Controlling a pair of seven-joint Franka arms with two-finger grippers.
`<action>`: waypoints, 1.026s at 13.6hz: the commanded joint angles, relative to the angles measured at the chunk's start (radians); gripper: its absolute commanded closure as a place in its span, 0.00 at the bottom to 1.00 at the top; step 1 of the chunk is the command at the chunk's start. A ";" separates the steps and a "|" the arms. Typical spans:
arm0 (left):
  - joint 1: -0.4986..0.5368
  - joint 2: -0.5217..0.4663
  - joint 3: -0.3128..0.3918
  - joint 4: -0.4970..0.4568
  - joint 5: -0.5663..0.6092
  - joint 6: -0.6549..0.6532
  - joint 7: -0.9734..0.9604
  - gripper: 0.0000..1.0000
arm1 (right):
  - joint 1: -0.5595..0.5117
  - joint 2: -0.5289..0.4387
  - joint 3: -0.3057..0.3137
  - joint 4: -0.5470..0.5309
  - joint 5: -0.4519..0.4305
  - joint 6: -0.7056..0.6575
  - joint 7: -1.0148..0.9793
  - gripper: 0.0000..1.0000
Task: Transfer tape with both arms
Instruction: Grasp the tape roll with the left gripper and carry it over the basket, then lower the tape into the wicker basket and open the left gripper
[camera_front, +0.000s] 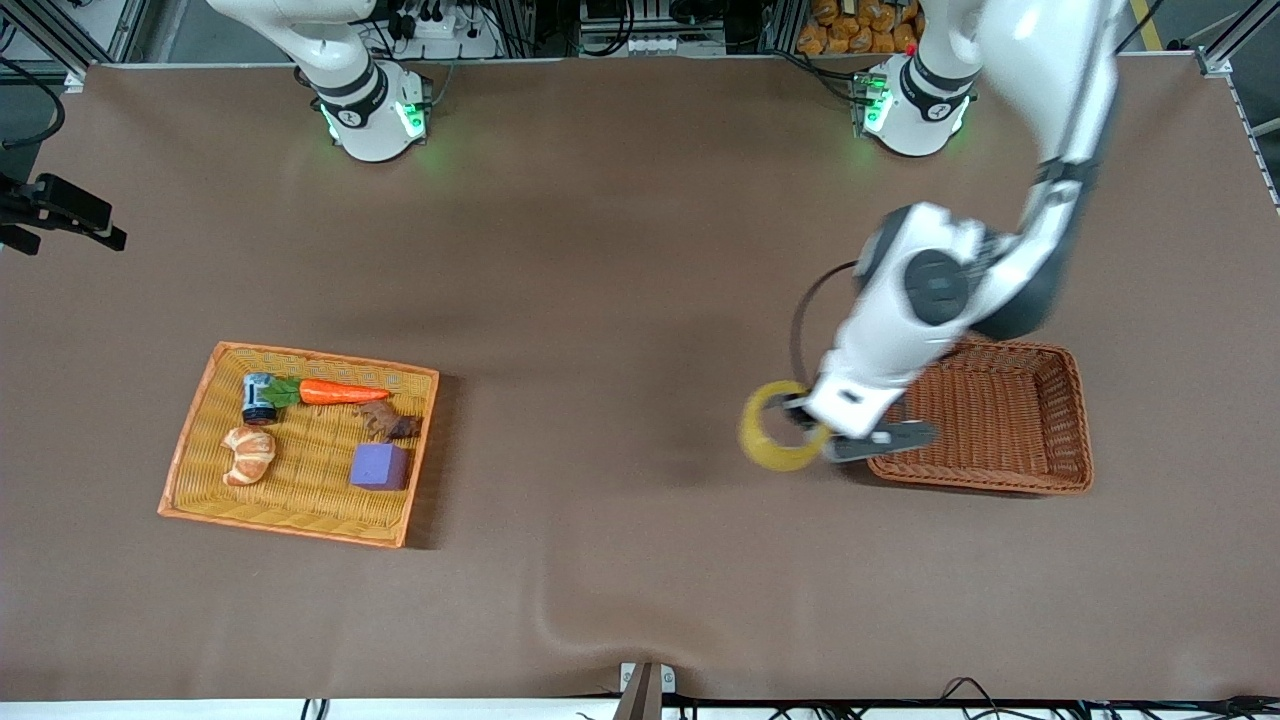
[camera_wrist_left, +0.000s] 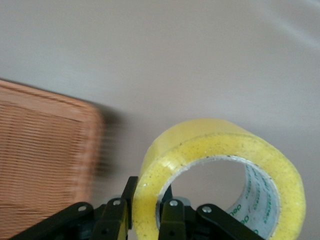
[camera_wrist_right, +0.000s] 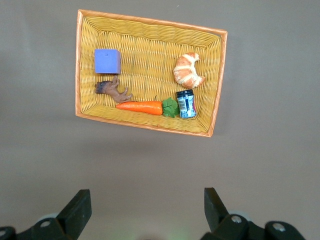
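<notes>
Tape (camera_wrist_left: 220, 165) | left gripper (camera_wrist_left: 145, 212) clamped | brown basket (camera_wrist_left: 45, 145) beside, apparently apart

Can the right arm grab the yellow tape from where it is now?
Probably not yet. The tape is shut in the left gripper, in the air beside the brown basket at the left arm's end. The right gripper waits open, high above the yellow basket. Nothing lies between them.

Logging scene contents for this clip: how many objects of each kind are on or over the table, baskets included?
Baskets: 2, yellow basket and brown basket
Tape rolls: 1, tape, held in the left gripper
Carrots: 1
Croissants: 1
Purple cubes: 1
Small jars: 1
Brown figures: 1
Total: 8
</notes>
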 joint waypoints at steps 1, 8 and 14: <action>0.126 -0.057 -0.018 -0.070 0.002 -0.051 0.193 1.00 | 0.000 0.005 -0.003 0.012 0.003 -0.007 -0.008 0.00; 0.301 -0.024 -0.012 -0.159 -0.005 -0.059 0.454 1.00 | 0.003 0.005 -0.005 0.010 -0.010 -0.007 -0.018 0.00; 0.369 0.033 -0.012 -0.180 0.007 -0.041 0.514 1.00 | 0.009 0.005 -0.002 0.010 -0.022 -0.008 -0.017 0.00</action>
